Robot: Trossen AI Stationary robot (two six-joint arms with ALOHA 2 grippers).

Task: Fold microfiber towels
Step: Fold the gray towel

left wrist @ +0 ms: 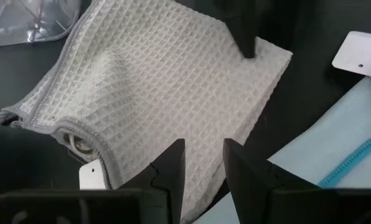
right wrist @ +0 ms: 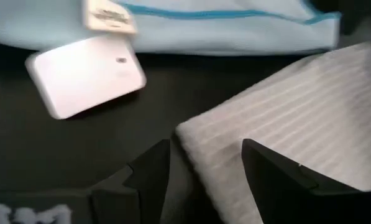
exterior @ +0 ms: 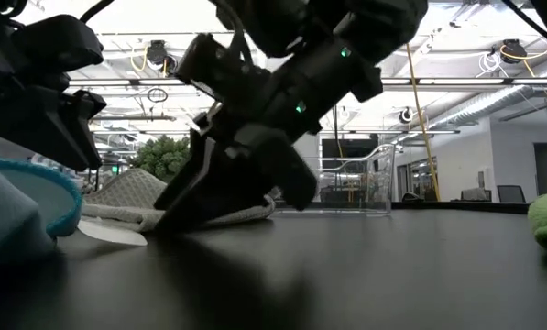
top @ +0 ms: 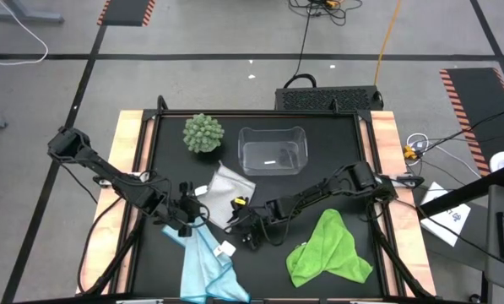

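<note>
On the black tabletop [top: 260,270], the white towel [top: 228,187] lies mid-table between the two grippers, the light blue towel [top: 205,266] near the front edge and the lime green towel [top: 329,249] to the right. The wrist views show the jaws: the left gripper [left wrist: 204,163] and right gripper [right wrist: 205,163] each straddle a white-towel edge, jaws parted, not clenched.
</note>
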